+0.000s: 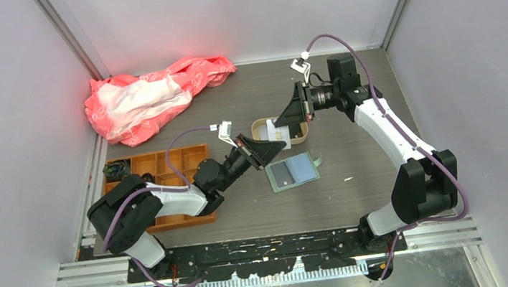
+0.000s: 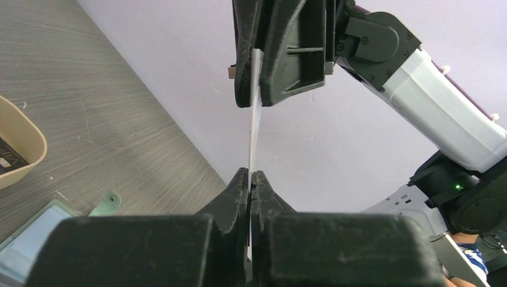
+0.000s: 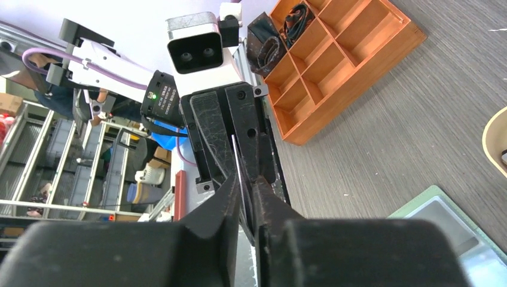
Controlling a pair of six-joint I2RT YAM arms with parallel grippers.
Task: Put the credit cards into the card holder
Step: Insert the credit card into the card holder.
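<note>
Mid-air handover judged to be the step in hand. White card [image 2: 255, 137] held edge-on between the two claws, above the table [image 1: 371, 181] and clear of it. Left claw [image 2: 250, 179] clamped tight on the near edge of the card. Right claw [image 3: 245, 185] drawn narrow around the opposite edge, one finger on either side of the card. Firm pinch on both faces not confirmed in any view, so cannot tell whether gripped or merely straddled. Green wallet [image 1: 293, 173] lying open and flat on the table, pockets upward, near the claws but touched by neither, on the robot's side of the beige tray [image 1: 302, 136]. Further cards [image 1: 280, 132] inside that tray. Orange tray [image 1: 166, 161] off to the left, not involved. Recommended for a sound transfer: seat the right claw fully on the card before slackening the left. Release the left only once the card shows no slip. Draw the left straight back along the card's plane, to avoid twisting or flexing so thin a piece. Grip near one end preferable, leaving a long free edge to lead into a pocket. Thereafter, present the card low and nearly flat to the pocket mouth. Risk noted: wallet light and unsecured, likely to slide under a push. Left claw, once free, well placed to pin it down.
</note>
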